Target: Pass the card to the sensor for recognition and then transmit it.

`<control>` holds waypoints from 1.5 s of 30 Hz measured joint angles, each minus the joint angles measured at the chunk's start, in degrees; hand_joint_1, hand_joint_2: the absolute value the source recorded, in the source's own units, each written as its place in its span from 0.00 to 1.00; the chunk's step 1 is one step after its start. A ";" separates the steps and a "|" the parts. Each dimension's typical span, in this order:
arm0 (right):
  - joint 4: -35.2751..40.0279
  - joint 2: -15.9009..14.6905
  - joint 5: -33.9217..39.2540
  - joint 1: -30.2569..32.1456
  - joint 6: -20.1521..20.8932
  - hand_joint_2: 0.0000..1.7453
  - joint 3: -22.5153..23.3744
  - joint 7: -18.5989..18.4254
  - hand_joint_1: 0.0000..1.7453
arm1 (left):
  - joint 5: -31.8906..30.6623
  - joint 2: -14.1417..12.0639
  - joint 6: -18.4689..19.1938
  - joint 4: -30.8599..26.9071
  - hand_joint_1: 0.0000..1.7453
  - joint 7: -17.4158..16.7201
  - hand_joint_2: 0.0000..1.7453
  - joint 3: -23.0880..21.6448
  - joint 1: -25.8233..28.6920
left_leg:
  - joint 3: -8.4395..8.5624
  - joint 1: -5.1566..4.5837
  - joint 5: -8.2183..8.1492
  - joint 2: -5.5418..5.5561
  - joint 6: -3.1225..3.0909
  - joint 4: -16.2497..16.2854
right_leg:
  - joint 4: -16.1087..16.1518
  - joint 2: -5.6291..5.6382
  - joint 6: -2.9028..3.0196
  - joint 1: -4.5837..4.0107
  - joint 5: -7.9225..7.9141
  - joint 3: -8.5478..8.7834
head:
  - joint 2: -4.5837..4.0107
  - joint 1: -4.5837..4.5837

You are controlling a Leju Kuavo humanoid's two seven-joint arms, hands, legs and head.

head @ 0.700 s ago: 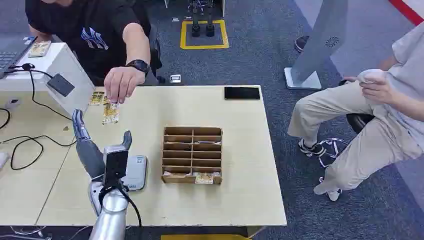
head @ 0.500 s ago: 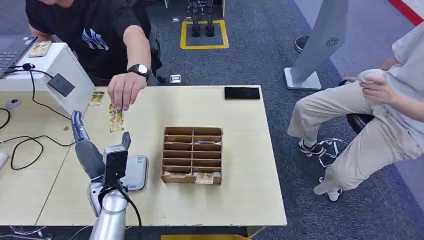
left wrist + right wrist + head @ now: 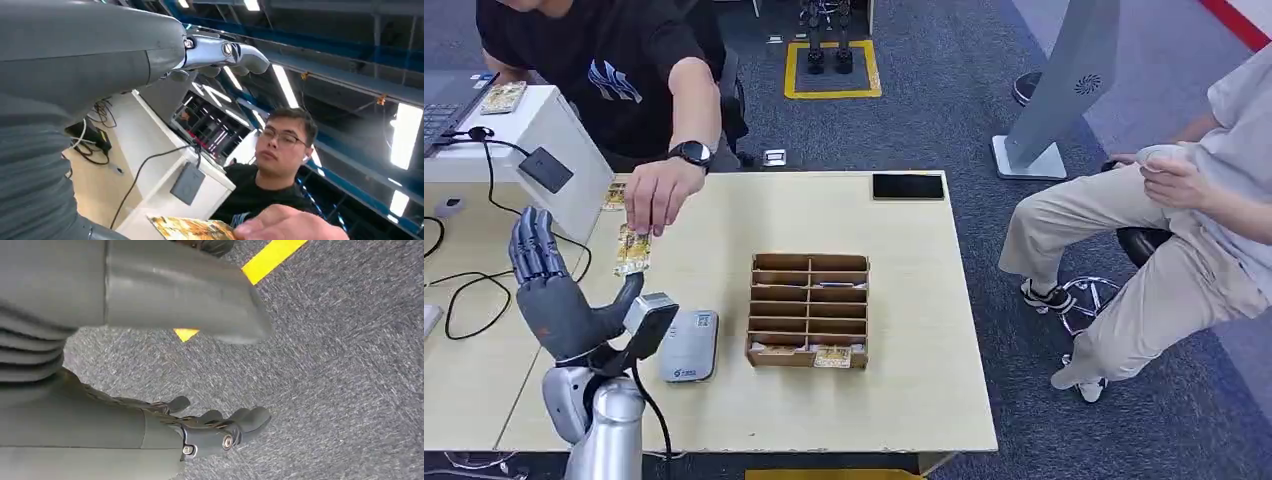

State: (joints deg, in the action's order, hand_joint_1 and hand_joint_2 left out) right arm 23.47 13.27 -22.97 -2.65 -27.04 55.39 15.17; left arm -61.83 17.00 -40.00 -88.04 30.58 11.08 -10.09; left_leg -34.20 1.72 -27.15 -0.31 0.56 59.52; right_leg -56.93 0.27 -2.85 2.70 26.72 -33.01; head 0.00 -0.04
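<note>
Left hand [image 3: 552, 300] raised with fingers spread wide, empty, by desk's left edge, ready to receive card [image 3: 632, 250] a person's hand [image 3: 652, 193] offers. Right hand [image 3: 210, 427] hangs empty, fingers loosely apart.

Office-like robot test space indicated: grey carpet tiles [image 3: 944, 120], yellow floor marking [image 3: 832, 70], wooden table [image 3: 904, 330], laptop [image 3: 446, 105] upper left.

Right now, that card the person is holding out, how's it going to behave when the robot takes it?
The card looks thin and flat, so probably light and slightly bendy. It hangs from the person's hand by one end without drooping, so likely fairly stiff. Its printed face may be glossy and could slip between the left hand fingers.
</note>
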 joint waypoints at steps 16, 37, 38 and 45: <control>-0.20 -0.02 -0.98 -0.07 -0.24 1.00 1.05 -1.03 0.00 | 6.84 0.07 0.00 -0.02 1.00 -1.86 1.00 0.09 0.00 | 0.00 0.00 0.00 -0.01 0.00 0.00 | 0.00 0.03 0.00 0.00 0.00 -0.02 | 0.00 -0.02; -0.59 -0.24 -2.14 -0.38 -0.33 1.00 1.22 -0.92 0.00 | 3.80 0.07 0.00 0.00 1.00 -0.19 1.00 0.09 0.01 | 0.00 0.00 0.00 -0.01 0.00 0.00 | 0.00 0.02 0.00 0.00 0.00 -0.01 | 0.00 -0.02; -0.63 -0.28 -2.14 -0.38 -0.33 1.00 1.22 -0.92 0.00 | 3.80 0.07 0.00 0.00 1.00 -0.19 1.00 0.11 0.01 | 0.00 0.00 0.00 -0.01 0.00 0.00 | 0.00 0.02 0.00 0.00 0.00 -0.01 | 0.00 -0.02; -0.76 -0.37 -2.16 -0.41 -0.35 1.00 1.29 -0.92 0.00 | 3.98 0.07 0.00 0.00 1.00 -0.11 1.00 0.11 0.02 | 0.00 0.00 0.00 -0.01 0.00 0.00 | 0.00 0.02 0.00 0.00 0.00 -0.01 | 0.00 -0.02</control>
State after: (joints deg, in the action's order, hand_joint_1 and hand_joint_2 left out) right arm 22.71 12.90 -25.13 -3.06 -27.39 56.67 14.25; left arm -57.86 17.07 -40.00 -88.04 30.47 11.19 -10.08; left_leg -34.19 1.72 -27.16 -0.32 0.56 59.52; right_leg -56.93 0.29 -2.85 2.70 26.72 -33.02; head 0.00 -0.07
